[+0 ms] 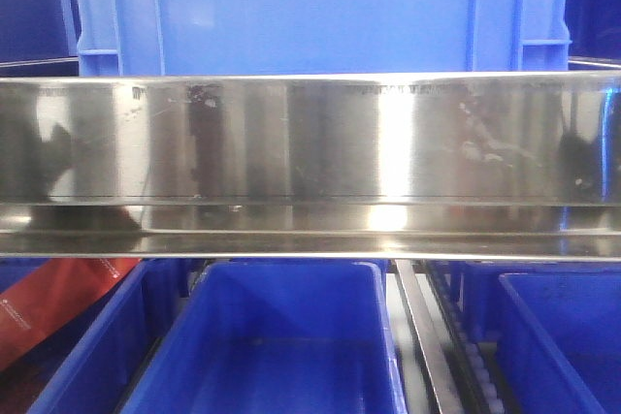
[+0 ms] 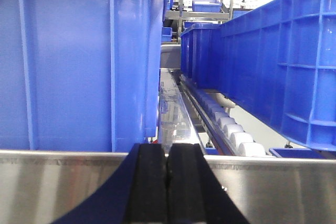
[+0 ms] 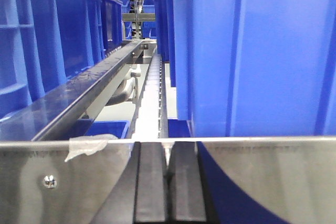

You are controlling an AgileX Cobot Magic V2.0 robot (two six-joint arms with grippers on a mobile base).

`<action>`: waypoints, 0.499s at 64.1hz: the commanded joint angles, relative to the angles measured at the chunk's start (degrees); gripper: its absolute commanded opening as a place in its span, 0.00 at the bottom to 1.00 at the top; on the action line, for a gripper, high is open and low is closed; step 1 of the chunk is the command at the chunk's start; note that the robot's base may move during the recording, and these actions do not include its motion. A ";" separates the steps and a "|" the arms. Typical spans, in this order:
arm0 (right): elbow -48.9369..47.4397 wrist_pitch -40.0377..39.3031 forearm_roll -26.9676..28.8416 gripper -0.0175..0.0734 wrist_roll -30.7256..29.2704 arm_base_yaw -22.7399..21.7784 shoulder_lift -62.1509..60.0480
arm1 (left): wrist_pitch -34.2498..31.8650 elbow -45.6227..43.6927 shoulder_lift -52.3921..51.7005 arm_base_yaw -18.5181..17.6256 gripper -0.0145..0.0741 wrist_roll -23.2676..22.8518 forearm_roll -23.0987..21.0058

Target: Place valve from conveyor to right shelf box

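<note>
The valve and the conveyor are out of view in all three views. My left gripper (image 2: 167, 153) is shut with nothing between its black pads, held just in front of a steel shelf rail (image 2: 63, 182), below a large blue box (image 2: 79, 61). My right gripper (image 3: 168, 153) is also shut and empty, close to the steel rail (image 3: 252, 177) under another large blue box (image 3: 262, 51). In the front view neither gripper shows; a wide steel shelf rail (image 1: 310, 152) fills the middle, with a big blue box (image 1: 320, 7) on the shelf above it.
Below the rail sit open blue bins, one in the middle (image 1: 291, 346) and one at right (image 1: 563, 336); a red bag (image 1: 58, 307) lies at lower left. White rollers (image 2: 236, 135) line a shelf lane beside more blue boxes (image 2: 278, 66). Tape (image 3: 86, 145) hangs on the rail.
</note>
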 commanded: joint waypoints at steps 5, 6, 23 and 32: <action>0.18 -1.43 -0.38 0.02 0.16 -0.20 -0.36 | -1.08 -0.07 -0.27 0.17 0.04 -0.27 -0.32; 0.18 -1.43 -0.38 0.02 0.16 -0.20 -0.36 | -1.08 -0.07 -0.27 0.17 0.04 -0.27 -0.32; 0.18 -1.79 -0.38 0.02 0.16 -0.20 -0.36 | -1.08 -0.07 -0.27 0.17 0.04 -0.27 -0.32; 0.18 -1.79 -0.38 0.02 0.16 -0.20 -0.36 | -1.08 -0.07 -0.27 0.17 0.04 -0.27 -0.32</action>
